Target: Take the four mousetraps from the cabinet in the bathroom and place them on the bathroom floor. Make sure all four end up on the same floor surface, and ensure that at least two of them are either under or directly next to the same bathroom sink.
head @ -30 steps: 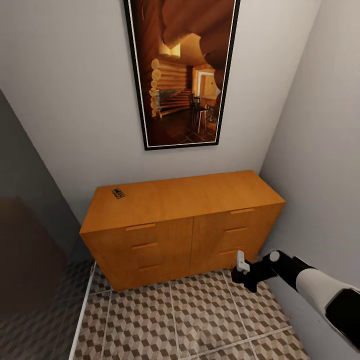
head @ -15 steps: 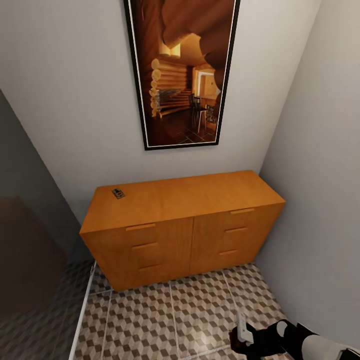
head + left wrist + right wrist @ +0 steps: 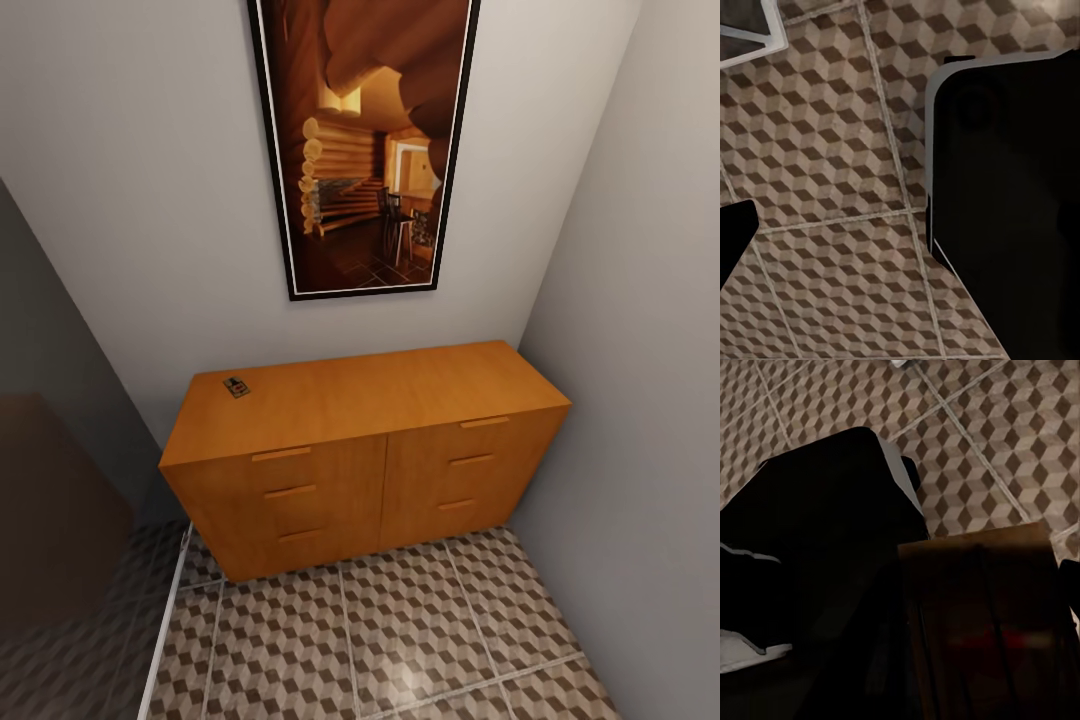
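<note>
I'm watching the right arm finish withdrawing: a second ago it was reaching at 5 o'clock off the cabinet, half a second ago it was sinking lower, and now it is tucked back over the floor. A brown board (blurred, probably a mousetrap) is sitting close before the right wrist camera; I cannot tell whether either claw is clenched. Another trap is lying at the cabinet top's 10 o'clock corner, unmoved, so it is waiting for collection.
</note>
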Robot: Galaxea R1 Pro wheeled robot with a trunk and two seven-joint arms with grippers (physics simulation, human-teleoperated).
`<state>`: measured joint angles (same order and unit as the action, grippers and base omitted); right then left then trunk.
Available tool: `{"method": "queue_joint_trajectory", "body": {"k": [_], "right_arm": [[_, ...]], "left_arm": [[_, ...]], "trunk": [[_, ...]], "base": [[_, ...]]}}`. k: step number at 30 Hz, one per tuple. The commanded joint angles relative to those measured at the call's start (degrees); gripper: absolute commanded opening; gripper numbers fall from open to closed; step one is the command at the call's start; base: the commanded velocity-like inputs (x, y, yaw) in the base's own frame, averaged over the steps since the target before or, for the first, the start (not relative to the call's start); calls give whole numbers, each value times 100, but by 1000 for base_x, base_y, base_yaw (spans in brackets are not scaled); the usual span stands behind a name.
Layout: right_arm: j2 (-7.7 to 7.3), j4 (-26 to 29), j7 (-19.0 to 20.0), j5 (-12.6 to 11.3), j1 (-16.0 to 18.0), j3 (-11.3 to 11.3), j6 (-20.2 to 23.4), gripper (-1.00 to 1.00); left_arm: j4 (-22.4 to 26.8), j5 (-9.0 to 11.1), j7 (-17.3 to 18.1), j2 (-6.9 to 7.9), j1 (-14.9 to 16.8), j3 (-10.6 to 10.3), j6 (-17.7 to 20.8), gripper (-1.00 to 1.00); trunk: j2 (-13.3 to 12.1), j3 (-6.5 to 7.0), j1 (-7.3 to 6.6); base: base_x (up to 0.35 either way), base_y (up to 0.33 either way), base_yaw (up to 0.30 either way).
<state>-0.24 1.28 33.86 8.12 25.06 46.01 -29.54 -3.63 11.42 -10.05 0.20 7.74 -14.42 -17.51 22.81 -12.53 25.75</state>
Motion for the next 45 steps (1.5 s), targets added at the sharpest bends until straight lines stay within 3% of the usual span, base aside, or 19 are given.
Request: {"method": "queue_joint_trajectory", "body": {"k": [1, 4, 6, 10, 12, 15, 16, 17, 19, 20, 22, 23, 26, 29, 32, 37, 45], "right_arm": [[62, 4, -63, 46, -14, -42, -12, -100], [167, 4, -613, 41, -37, -41, -4, -100], [202, 4, -1305, 35, -47, -43, -1, -100], [228, 4, -2028, 2, -104, -51, 1, -100], [224, 4, -2197, -115, -122, -58, 1, -100], [220, 4, -2322, -629, -141, -63, 1, -100], [214, 4, -2348, -934, -145, -64, 1, -100], [211, 4, -2359, -1095, -146, -64, 1, -100], [185, -1, -2388, -1765, -151, -65, 1, -100], [174, -1, -2395, -1931, -153, -67, 1, -100], [134, -10, -2460, -2538, -186, -68, 6, -100], [125, -12, -2488, -2676, -194, -69, 8, -100], [14, -20, -2608, -3392, -316, -67, 14, -100], [-31, -22, -2643, -3823, -431, -71, -2, -100], [-60, -22, -2666, -4511, -535, -74, -8, -100], [-63, -18, -2677, -4924, -578, -66, 11, -100], [-29, -5, -2682, -5022, -589, -50, 13, -100]], "left_arm": [[36, 48, -10, -6, 9, -43, -39, 100], [440, 45, -25, -16, 9, -30, -36, 100], [857, 48, -45, -29, 9, -25, -16, 100], [1138, 52, -56, -66, 9, -17, -1, 100], [1205, 53, -57, -79, 9, -12, 0, 100], [1392, 53, -62, -89, 9, -9, 4, 100], [1501, 53, -63, -90, 9, -11, 6, 100], [1558, 53, -64, -90, 9, -10, 7, 100], [1784, 53, -67, -86, 10, -9, 26, 100], [1839, 53, -69, -85, 10, -9, 33, 100], [2079, 53, -73, -83, 14, -8, 137, 100], [2150, 53, -74, -81, 15, -8, 198, 100], [2720, 53, -75, -65, 17, -8, 870, 100], [3251, 53, -76, -59, 17, -8, 1457, 100], [4127, 53, -81, -56, 17, -8, 2125, 100], [4754, 53, -147, -55, 17, -6, 2419, 100], [4665, 56, -495, -70, 18, -8, 2459, 100]], "trunk": [[11, -10, 3], [11, -10, 3], [11, -10, 3], [11, -10, 3], [11, -10, 3], [11, -10, 3], [11, -10, 3], [11, -10, 3], [11, -10, 3], [11, -10, 3], [11, -10, 3], [11, -10, 3], [11, -10, 3], [11, -10, 3], [11, -10, 3], [11, -10, 3], [11, -10, 3]], "base": [[0, 0, 0], [0, 0, 0], [0, 0, 0], [0, 0, 0], [0, 0, 0], [0, 0, 0], [0, 0, 0], [0, 0, 0], [0, 0, 0], [0, 0, 0], [0, 0, 0], [0, 0, 0], [0, 0, 0], [0, 0, 0], [0, 0, 0], [0, 0, 0], [0, 0, 0]]}}
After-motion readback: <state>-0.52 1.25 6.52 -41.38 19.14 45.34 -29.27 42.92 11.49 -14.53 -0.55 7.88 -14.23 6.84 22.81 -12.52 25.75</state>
